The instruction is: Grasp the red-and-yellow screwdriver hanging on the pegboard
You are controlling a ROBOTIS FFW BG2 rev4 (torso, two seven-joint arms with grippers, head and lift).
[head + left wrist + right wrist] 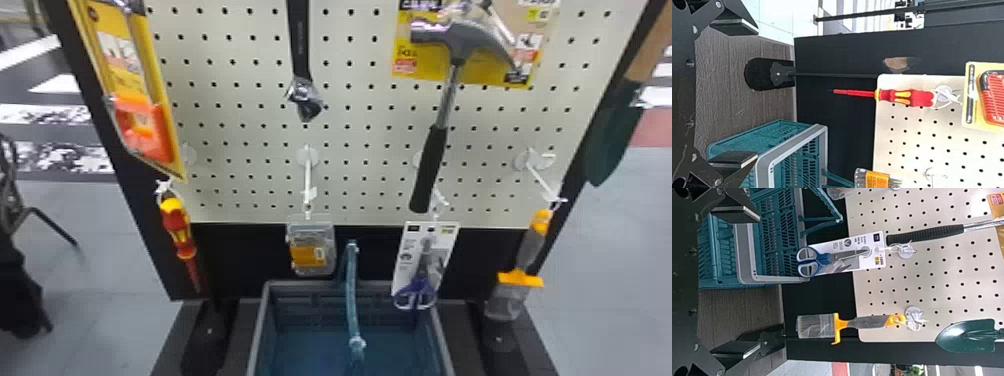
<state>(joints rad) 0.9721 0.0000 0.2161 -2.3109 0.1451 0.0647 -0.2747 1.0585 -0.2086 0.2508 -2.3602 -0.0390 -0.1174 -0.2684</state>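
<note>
The red-and-yellow screwdriver (180,232) hangs tip down from a white hook at the pegboard's lower left. In the left wrist view the screwdriver (907,97) lies sideways, its handle over the pegboard (914,133) and its red shaft over the black panel. My left gripper (744,94) is open there, fingers wide apart, with a space between them and the screwdriver tip. My right gripper (744,280) stands open in the right wrist view, holding nothing, with the scissors and the brush beyond it.
A basket (260,325) stands below the board, its handle (351,290) raised. Around the screwdriver hang a yellow-carded tool (135,90), a small package (311,250), a wrench (300,50), a hammer (440,125), scissors (416,295), a brush (530,250) and a trowel (612,130).
</note>
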